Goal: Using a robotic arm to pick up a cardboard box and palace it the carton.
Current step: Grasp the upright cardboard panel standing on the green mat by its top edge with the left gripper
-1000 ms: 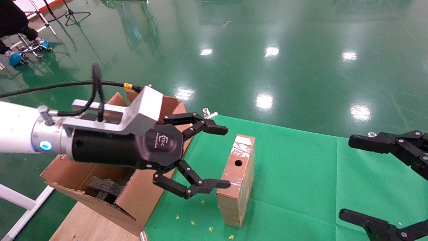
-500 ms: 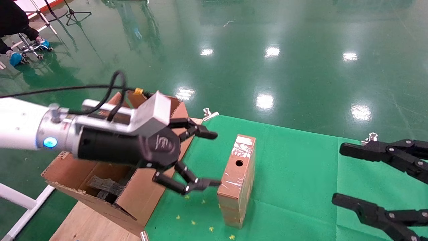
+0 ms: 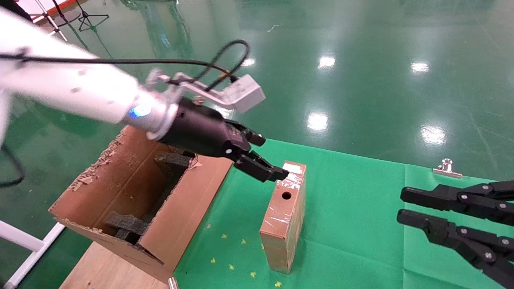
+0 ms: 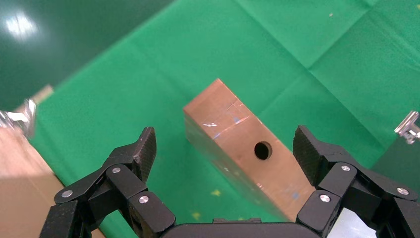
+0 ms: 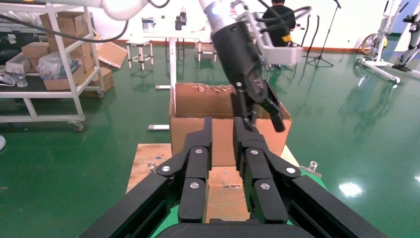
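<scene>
The cardboard box (image 3: 284, 218), slim, brown and tape-wrapped with a round hole in its top face, stands on the green cloth (image 3: 353, 208). My left gripper (image 3: 270, 156), on the robotic arm, hovers open at the box's far upper end. In the left wrist view the box (image 4: 237, 144) lies below the left gripper (image 4: 225, 148), between its wide-spread fingers, and nothing touches it. The carton (image 3: 132, 200), ragged-edged with black foam blocks inside, stands left of the box. My right gripper (image 3: 401, 205) waits at the right with only a narrow gap between its fingers, holding nothing.
A metal clip (image 3: 446, 168) pins the cloth at the far right edge. The carton rests on a wooden board (image 3: 104, 269). Small yellow scraps (image 3: 231, 265) dot the cloth near the box. In the right wrist view the box (image 5: 225, 193) and carton (image 5: 183, 124) lie beyond the right gripper (image 5: 223, 121).
The left arm has swung down and turned, moving its gripper from beside the box to above the box's far end. The right gripper's fingers have drawn much closer together.
</scene>
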### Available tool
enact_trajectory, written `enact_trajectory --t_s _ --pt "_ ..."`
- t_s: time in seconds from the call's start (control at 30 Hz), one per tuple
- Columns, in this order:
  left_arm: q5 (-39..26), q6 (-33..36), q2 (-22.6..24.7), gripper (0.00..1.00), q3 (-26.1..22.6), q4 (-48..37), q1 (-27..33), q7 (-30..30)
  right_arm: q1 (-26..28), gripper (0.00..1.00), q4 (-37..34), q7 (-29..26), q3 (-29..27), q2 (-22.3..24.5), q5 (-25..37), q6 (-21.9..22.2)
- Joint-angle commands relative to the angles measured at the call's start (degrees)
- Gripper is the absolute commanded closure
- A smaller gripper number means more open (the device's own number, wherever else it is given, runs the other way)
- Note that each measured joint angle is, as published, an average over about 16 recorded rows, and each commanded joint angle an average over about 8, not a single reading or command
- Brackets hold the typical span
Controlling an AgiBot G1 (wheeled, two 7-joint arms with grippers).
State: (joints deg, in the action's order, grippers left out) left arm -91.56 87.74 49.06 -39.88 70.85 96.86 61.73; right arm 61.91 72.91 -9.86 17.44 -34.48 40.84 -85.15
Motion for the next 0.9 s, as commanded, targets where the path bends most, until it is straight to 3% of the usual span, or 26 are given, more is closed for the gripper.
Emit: enact_trajectory --t_s 0.03,0.5,0.9 --pt "-4.36 1.73 3.15 0.0 -2.53 -1.57 3.06 6.23 0.0 1.0 0.0 0.0 0.0 0.0 0.0 0.0" --pt "-8.24 3.09 17.58 0.0 -19.7 -15.19 13.14 21.4 0.01 1.0 0.0 0.02 0.04 0.01 -0.03 0.02" --pt "-7.68 2.02 24.3 0.0 -27.51 -22.66 14.19 23.74 0.01 1.0 0.0 0.03 0.06 0.03 -0.04 0.03"
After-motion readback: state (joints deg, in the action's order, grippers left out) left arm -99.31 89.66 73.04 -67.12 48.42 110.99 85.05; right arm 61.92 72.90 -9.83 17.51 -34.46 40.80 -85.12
